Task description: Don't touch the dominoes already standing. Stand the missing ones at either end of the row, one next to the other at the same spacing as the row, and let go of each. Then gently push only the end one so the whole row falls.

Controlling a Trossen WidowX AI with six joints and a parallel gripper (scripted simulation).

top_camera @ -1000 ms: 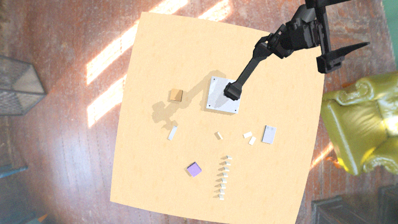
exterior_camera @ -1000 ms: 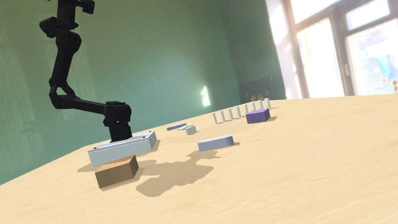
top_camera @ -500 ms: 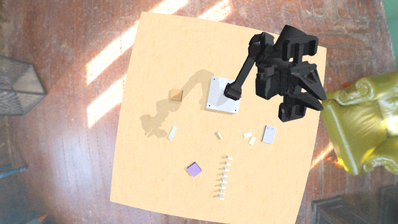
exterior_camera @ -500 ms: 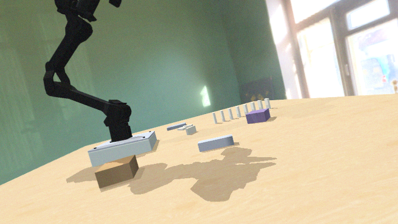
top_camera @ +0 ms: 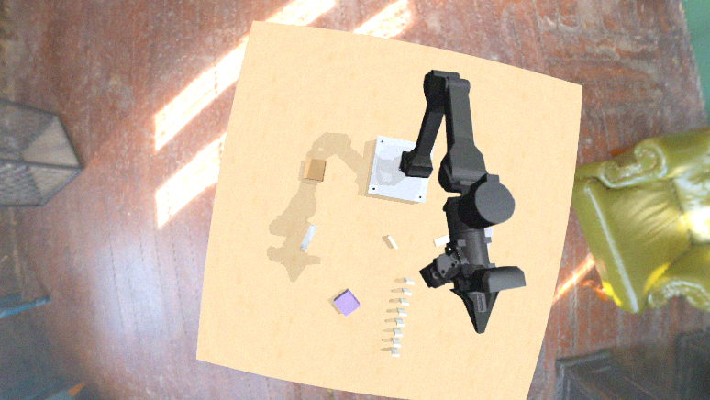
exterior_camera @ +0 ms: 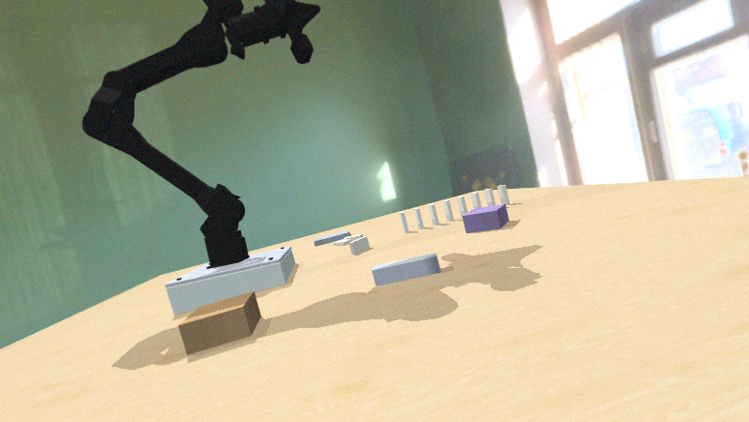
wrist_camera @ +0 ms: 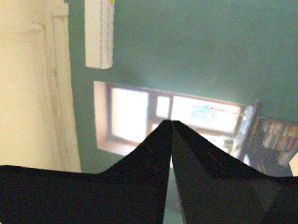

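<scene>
Several white dominoes [top_camera: 401, 312] [exterior_camera: 447, 210] stand upright in a spaced, slightly curved row. One loose domino [top_camera: 392, 241] [exterior_camera: 359, 245] lies on the table between the robot base and the row. Another loose domino [top_camera: 440, 240] lies to its right, partly beside the arm in the top view. The exterior view shows two pale pieces close together there; the arm hides the further one in the top view. My gripper [top_camera: 480, 329] [exterior_camera: 317, 9] [wrist_camera: 170, 127] is shut and empty, fingertips together. It is high above the table, and the wrist view shows only walls and a window beyond it.
A purple block [top_camera: 346, 302] [exterior_camera: 485, 219] sits left of the row. A grey bar [top_camera: 307, 237] [exterior_camera: 405, 269] and a tan block [top_camera: 315, 170] [exterior_camera: 220, 324] are farther left. A flat grey block [top_camera: 488, 232] [exterior_camera: 331, 238] is partly behind the arm in the top view.
</scene>
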